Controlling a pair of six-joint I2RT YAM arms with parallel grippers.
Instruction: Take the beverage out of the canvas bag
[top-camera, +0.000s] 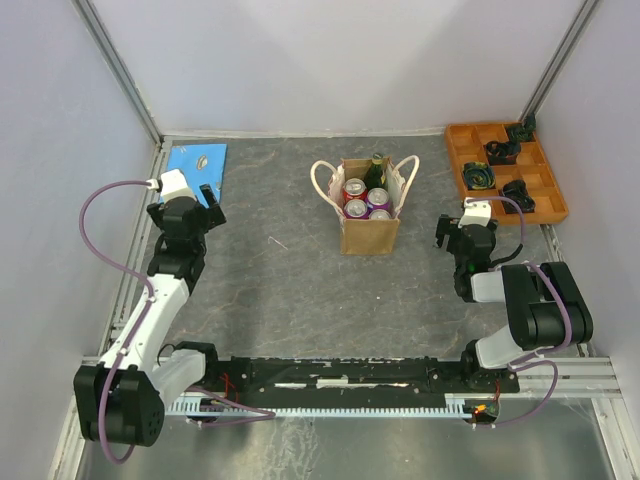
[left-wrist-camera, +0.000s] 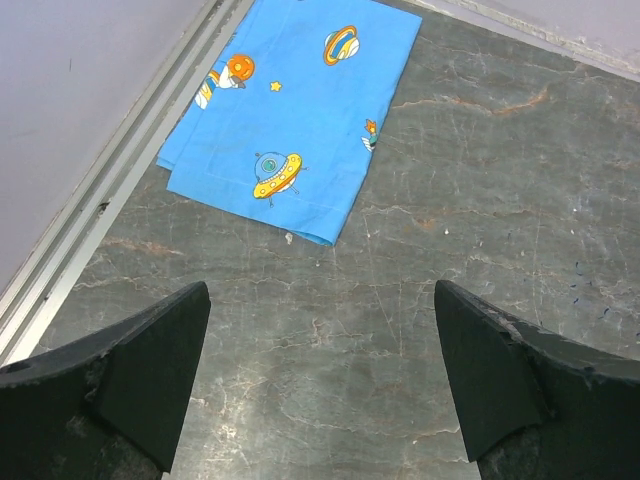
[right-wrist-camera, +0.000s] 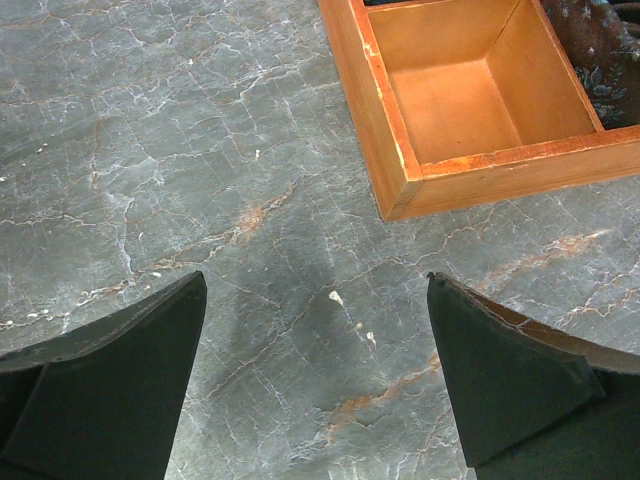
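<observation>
Standing upright mid-worktop (top-camera: 270, 300), canvas bag (top-camera: 369, 232) faces mouth-up, so beverage cans (top-camera: 356, 189) & green bottle (top-camera: 375, 172) are reachable from above. Left gripper (left-wrist-camera: 320, 290), right gripper (right-wrist-camera: 316, 278): both spread, empty, well apart from bag. Rope handles (top-camera: 322, 185) flank opening, poss. snag; blue cloth (left-wrist-camera: 290, 110), orange tray (right-wrist-camera: 470, 100) off to sides.

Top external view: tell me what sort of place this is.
Probably a robot test cell, not a home: plain walls enclose the table, two arms are bolted at its edge, and the canvas bag stands staged.
</observation>
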